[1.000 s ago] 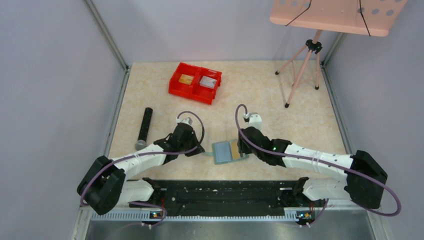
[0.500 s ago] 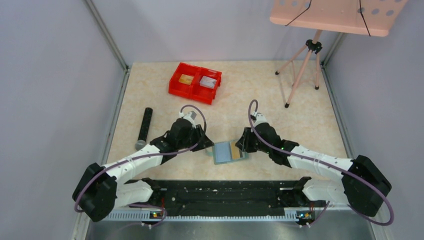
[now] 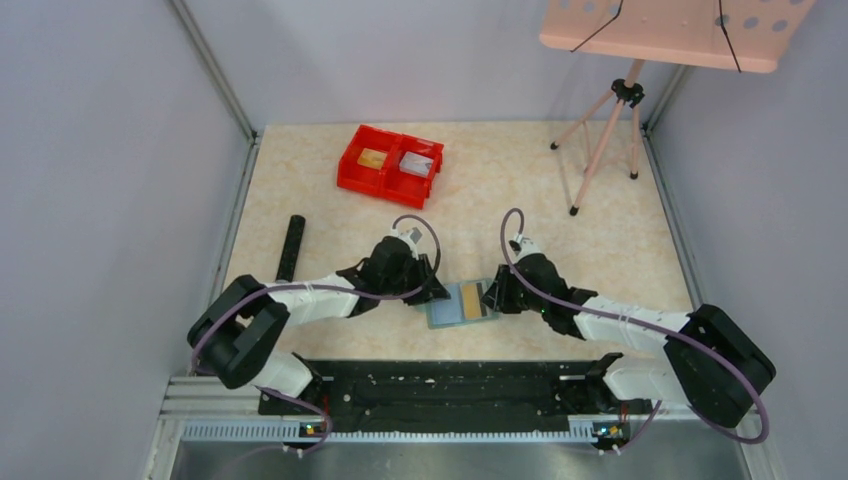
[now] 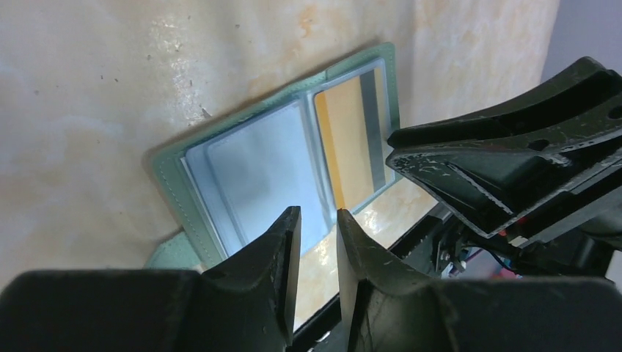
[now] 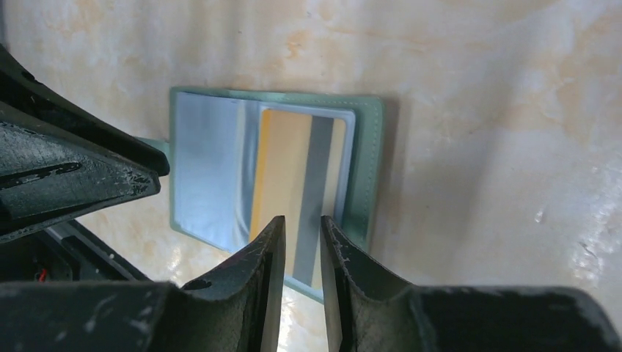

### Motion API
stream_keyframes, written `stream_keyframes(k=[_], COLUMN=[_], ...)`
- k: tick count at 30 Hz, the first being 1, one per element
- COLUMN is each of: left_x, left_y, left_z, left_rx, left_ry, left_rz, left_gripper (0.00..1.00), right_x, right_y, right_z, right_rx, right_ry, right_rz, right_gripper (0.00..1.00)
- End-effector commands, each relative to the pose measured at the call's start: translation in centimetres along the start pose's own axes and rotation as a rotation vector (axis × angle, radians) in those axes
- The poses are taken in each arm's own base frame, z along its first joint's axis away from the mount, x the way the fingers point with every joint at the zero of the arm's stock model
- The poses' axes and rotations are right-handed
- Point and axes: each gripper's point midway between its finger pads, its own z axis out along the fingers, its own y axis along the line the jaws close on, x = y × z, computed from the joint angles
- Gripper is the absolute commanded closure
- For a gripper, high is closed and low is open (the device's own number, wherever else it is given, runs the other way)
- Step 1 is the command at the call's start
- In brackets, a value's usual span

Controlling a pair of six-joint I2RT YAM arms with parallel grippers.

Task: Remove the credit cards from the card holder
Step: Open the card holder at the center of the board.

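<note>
The sage-green card holder (image 3: 441, 315) lies open and flat on the table between both grippers. A gold-yellow credit card (image 3: 472, 302) with a dark stripe sits in its right pocket, and a pale blue-grey card (image 4: 264, 172) fills the left pocket. My left gripper (image 3: 437, 291) hovers at the holder's left edge, slightly open with nothing between its fingers (image 4: 292, 224). My right gripper (image 3: 490, 296) hangs over the holder's right half above the gold card (image 5: 290, 161), its jaws a narrow gap apart and empty. The holder's green border (image 5: 370, 169) shows beside the card.
A red double bin (image 3: 349, 168) with small items inside stands at the back. A black cylinder (image 3: 290, 248) lies at the left. A tripod (image 3: 610, 130) under a pink board stands back right. A black rail (image 3: 440, 385) runs along the near edge.
The left arm swung right to the holder's left edge and its gripper opened from shut. The right gripper narrowed and settled over the gold card. The holder stayed put.
</note>
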Motion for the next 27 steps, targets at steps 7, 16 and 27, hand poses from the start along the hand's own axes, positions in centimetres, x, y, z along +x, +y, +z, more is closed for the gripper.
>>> stream_keyframes(k=[7,16,27], left_x=[-1.3,-1.0,-0.5], left_y=[-2.3,-2.4,-1.3], left_z=[1.9,3.2,3.8], left_rx=[0.064,0.028,-0.027], left_ry=[-0.030,-0.013,-0.018], left_rz=[0.055,0.088,0.108], left_gripper=[0.70,0.70,0.68], right_x=[0.4,0.3,-1.3], right_y=[-1.5,-1.8,0.0], right_z=[0.3,0.2,-0.9], right_rx=[0.009,0.017,-0.023], right_ry=[-0.013,-0.019,-0.046], right_rz=[0.011,0.009,0.010], right_gripper=[0.77,0.80,0.81])
